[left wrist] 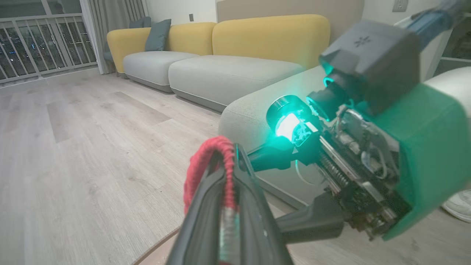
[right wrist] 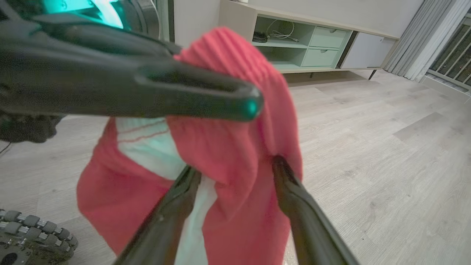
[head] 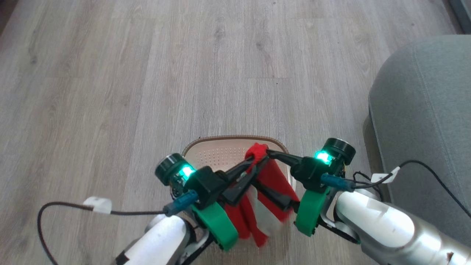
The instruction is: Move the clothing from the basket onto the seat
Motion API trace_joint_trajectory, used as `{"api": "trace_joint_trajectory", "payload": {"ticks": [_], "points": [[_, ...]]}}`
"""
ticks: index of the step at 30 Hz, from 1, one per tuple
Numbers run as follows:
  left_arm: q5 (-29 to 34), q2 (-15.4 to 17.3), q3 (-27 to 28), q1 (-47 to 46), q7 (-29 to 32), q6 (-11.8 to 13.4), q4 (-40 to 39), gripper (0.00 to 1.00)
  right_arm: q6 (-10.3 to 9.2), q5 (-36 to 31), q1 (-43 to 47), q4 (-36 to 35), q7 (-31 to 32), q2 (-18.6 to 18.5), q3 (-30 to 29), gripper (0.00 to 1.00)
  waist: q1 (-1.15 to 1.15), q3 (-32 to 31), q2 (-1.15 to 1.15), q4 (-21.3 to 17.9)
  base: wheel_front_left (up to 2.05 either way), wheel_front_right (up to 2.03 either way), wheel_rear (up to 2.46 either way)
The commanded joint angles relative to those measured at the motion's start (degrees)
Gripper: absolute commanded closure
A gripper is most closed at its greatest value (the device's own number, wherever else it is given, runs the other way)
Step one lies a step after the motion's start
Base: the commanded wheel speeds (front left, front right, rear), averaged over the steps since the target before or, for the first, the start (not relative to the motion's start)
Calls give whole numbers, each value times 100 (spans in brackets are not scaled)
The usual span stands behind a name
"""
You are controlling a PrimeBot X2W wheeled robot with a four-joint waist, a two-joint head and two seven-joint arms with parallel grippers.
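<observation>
While the left gripper [head: 252,161] has its fingers pressed together on a bunched red fold, the clothing [head: 274,176] hangs from that pinch as a red and white drape, lifted above the basket [head: 220,139]. The basket sits on the wood floor [head: 147,73] just ahead of the robot. Its brown far rim curves clear of the arms, while its near half is hidden under them and the cloth.

The right gripper [head: 263,168] comes in from the right with its fingers spread wide. One lies up by the red bunch, close to the left fingertips, and the other is lower across the drape. From the right wrist, those two fingers [right wrist: 191,178] straddle the red cloth with fabric sagging between them, not clamped. The left gripper's dark fingers cross just above.

To the right, the seat [head: 423,110] presents its rounded grey corner and stitched edge near the right forearm. A strip of floor lies between it and the basket, and a black cable [head: 434,173] loops in front of its side.

To the left and on the far side, the planks run broad and open. From the left wrist, the seat's corner [left wrist: 250,106] stands just behind the right gripper, with a yellow-backed sofa [left wrist: 220,70] farther off. Across the room from the right wrist is a low pale cabinet [right wrist: 305,44].
</observation>
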Motion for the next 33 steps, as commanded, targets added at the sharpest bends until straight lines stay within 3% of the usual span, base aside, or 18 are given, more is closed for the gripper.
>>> {"api": "trace_joint_trajectory", "payload": {"ticks": [1, 3, 6, 7, 10, 16, 17, 24, 33], "points": [[-41, 88, 175, -367, -70, -6, -235, 100, -2, 68, -123, -118, -37, -38, -44, 51, 0, 3, 0, -4, 0, 0, 0], [-196, 128, 88, -392, -78, -6, -236, 100, -2, 202, -137, -144, -37, -18, -16, 100, 0, 11, 0, -15, 0, 0, 0], [-302, 181, 56, -421, -105, -6, -208, 100, -2, 342, -167, -214, -37, -29, 13, 100, 0, 26, 0, -43, 0, 0, 0], [-323, 196, 62, -423, -115, -6, -193, 95, -2, 387, -169, -251, -37, -35, 5, 100, 0, 36, 0, -61, 0, 0, 0], [-397, 207, 115, -415, -152, 1, -155, 73, -2, 458, -173, -334, -37, -109, -72, 100, 0, 71, 0, -111, 0, 0, 0], [-490, 197, 226, -395, -265, 38, -55, 6, -2, 476, -92, -397, -37, -244, -400, 100, 0, 145, 0, -252, 0, 0, 0], [-501, 187, 239, -392, -284, 42, -34, 0, -2, 481, -70, -408, -37, -260, -460, 100, 0, 153, 0, -278, 0, 0, 0], [-424, 168, 339, -344, -401, 149, 177, 0, -2, 421, 102, -498, -37, -386, -899, 100, 0, 237, 0, -657, 0, 0, 0], [-185, 41, 304, -242, -464, 141, 442, 0, -2, 243, 266, -677, -37, -499, -1474, 100, 0, 425, 0, -1727, 0, 0, 0]]}}
